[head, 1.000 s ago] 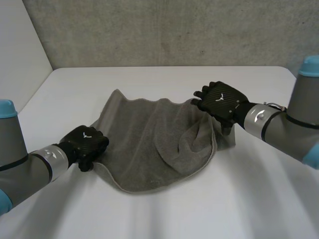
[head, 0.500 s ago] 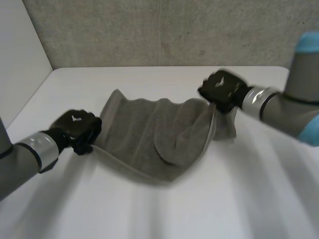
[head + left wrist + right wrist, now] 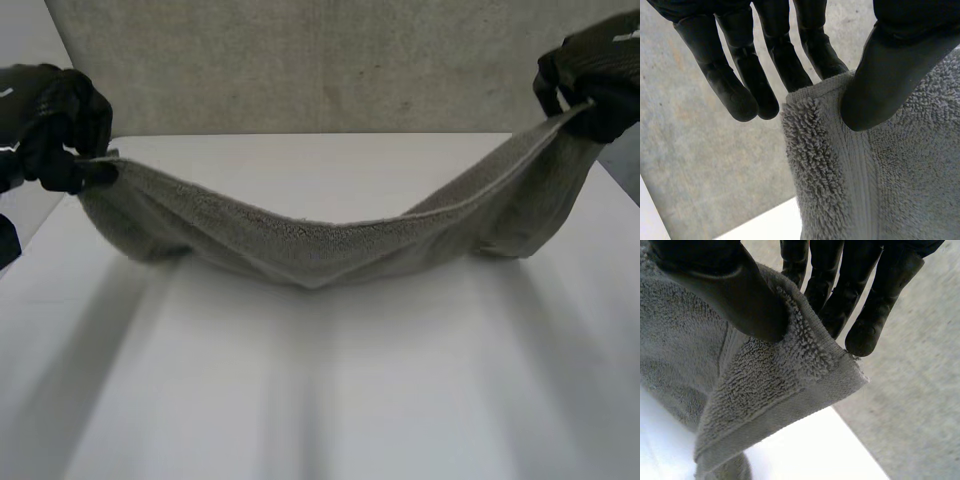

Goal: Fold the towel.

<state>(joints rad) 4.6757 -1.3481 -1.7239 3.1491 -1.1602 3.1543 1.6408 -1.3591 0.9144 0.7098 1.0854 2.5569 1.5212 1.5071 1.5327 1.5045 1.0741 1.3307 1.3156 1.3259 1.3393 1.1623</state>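
Left hand (image 3: 50, 125) and right hand (image 3: 590, 75) hold the towel (image 3: 320, 250) slung between them over the table (image 3: 320, 400).

At one end the left hand pinches a towel corner between its thumb and a finger, its other fingers straight beside the cloth. Holding it high and wide apparently lets the cloth hang free and straighten before a fold. From there the towel sags in a shallow curve, lowest near the middle of the table; whether it touches there I cannot tell. At the other end the right hand clamps the opposite corner under its thumb against its fingers, equally high.
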